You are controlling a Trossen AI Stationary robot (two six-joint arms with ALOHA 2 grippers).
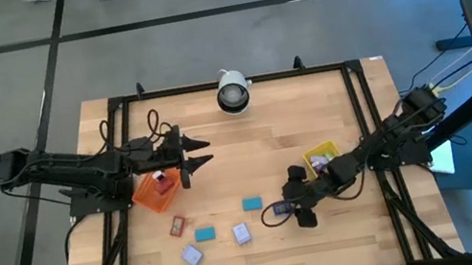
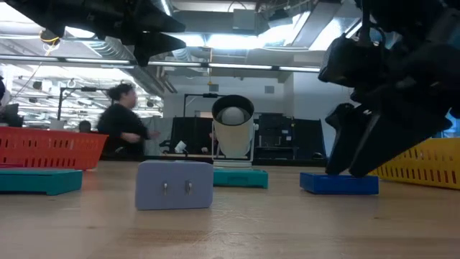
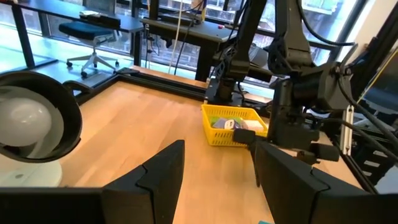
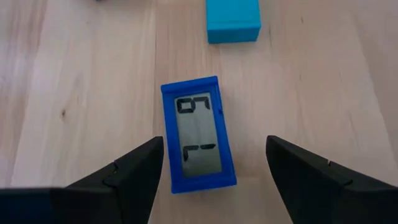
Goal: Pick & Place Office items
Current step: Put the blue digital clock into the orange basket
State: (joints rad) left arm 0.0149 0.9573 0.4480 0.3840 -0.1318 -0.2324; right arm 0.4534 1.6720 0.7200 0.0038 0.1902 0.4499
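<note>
Several small office items lie on the wooden table: a red block (image 1: 177, 226), two teal blocks (image 1: 205, 233) (image 1: 252, 204), two lavender ones (image 1: 191, 255) (image 1: 241, 234), and a dark blue digital timer with a grey display (image 4: 199, 134). My right gripper (image 4: 214, 155) is open and low over the dark blue timer (image 1: 282, 208), one finger on each side of it and pointing down; a gap shows at one finger, while the other stands close beside the timer. My left gripper (image 1: 203, 152) is open and hovers beside the orange tray (image 1: 148, 199), which holds a few items.
A yellow tray (image 1: 323, 154) with items in it stands just behind my right gripper. A white and black lamp (image 1: 232, 91) sits at the table's far edge. A black frame runs around the table. Bare wood lies between the two arms. A person (image 2: 126, 119) moves in the room behind.
</note>
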